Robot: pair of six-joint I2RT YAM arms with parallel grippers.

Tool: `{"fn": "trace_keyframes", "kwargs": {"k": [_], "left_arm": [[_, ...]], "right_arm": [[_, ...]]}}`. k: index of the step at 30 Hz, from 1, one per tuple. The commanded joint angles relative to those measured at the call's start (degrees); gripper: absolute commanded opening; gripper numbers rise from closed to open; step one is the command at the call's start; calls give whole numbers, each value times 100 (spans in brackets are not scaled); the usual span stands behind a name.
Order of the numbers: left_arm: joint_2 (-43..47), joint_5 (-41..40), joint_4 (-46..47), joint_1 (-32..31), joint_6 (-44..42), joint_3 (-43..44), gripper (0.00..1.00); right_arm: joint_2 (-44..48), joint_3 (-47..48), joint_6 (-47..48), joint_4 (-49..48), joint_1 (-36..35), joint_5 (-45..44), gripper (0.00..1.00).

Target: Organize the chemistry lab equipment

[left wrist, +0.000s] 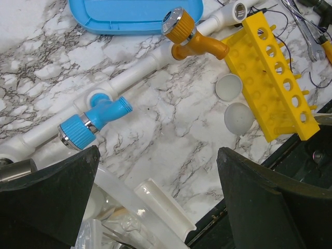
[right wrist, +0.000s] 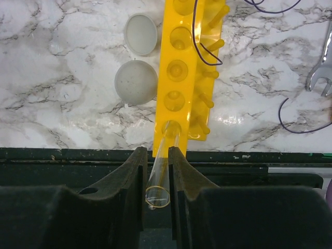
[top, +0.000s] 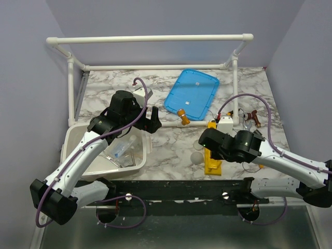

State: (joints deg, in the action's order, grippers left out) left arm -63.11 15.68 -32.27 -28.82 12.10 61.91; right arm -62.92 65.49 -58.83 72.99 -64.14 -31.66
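Marble table [top: 174,142], test tube [right wrist: 160,176] in right hand [right wrist: 156,152]

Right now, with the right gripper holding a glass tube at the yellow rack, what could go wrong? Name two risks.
1. The glass tube meets the end hole of the yellow rack at a tilt; pushed on by the right gripper, it may jam or crack.
2. That end of the rack sits by the near edge of the table, so a sideways push might shift it, perhaps into the two white domes beside it.
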Motion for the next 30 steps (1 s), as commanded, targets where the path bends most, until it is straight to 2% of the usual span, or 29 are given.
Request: {"fn": "trace_keyframes", "kwargs": {"k": [1, 17, 23, 24, 25, 28, 30], "left_arm": [[-26, 172, 37, 34, 61, -3, 99], [-94, 280, 19, 34, 100, 14, 99], [-104, 296, 10, 39, 108, 23, 99], [-105, 306, 9, 34, 109, 23, 99], [-105, 312, 2, 34, 109, 35, 99], [-64, 313, 27, 39, 110, 21, 99], [-20, 282, 41, 34, 104, 5, 99]], "right_arm": [[12, -83, 116, -65, 25, 90, 9], [15, -604, 1334, -1003, 1243, 1666, 8], [-17, -570, 1392, -1042, 1323, 1660, 8], [-31, -550, 1393, -1046, 1325, 1640, 11], [-44, -513, 1392, -1046, 1325, 1622, 18], [-68, -336, 1463, -1041, 1325, 1555, 49], [-95, -144, 1523, -955, 1325, 1461, 60]]}}
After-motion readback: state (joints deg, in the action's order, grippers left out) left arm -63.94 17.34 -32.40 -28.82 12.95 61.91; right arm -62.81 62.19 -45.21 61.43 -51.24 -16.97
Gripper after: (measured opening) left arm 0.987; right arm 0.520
